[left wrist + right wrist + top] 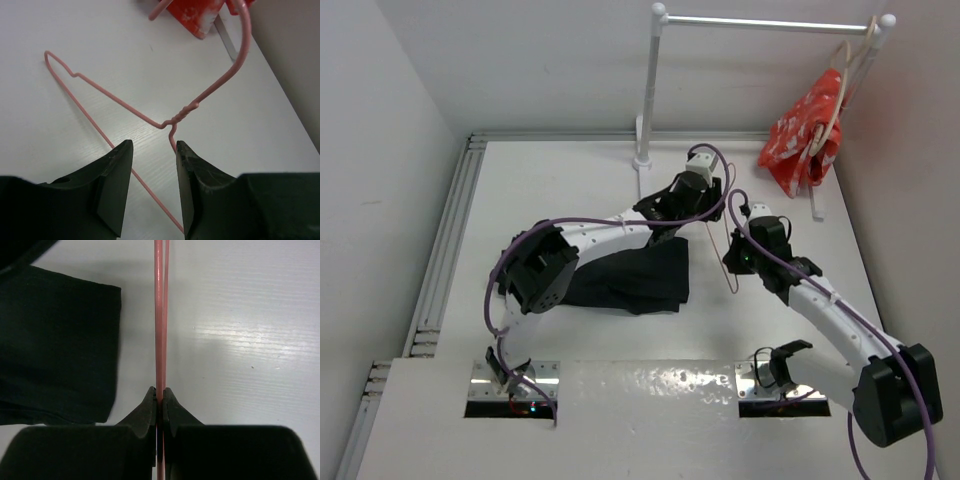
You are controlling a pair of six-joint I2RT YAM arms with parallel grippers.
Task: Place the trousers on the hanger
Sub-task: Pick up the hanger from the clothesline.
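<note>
Bright, even overhead light washed the white table, leaving glare patches along its near edge and in the right wrist view. Shadows were soft. The thin pink-red wire hanger was sharp; the soft black fabric trousers showed almost no detail.

A white table with a faint wood grain carries a pair of black trousers, folded into a loose heap near its centre. Just to the right of them is a pink wire hanger. Its far corner appears to rest on the surface, though the right gripper holds the wire up, so the whole frame does not lie flat. At the far edge the foot of a white clothes rail stands on the tabletop. A ridged white track runs along the table's left side.
</note>
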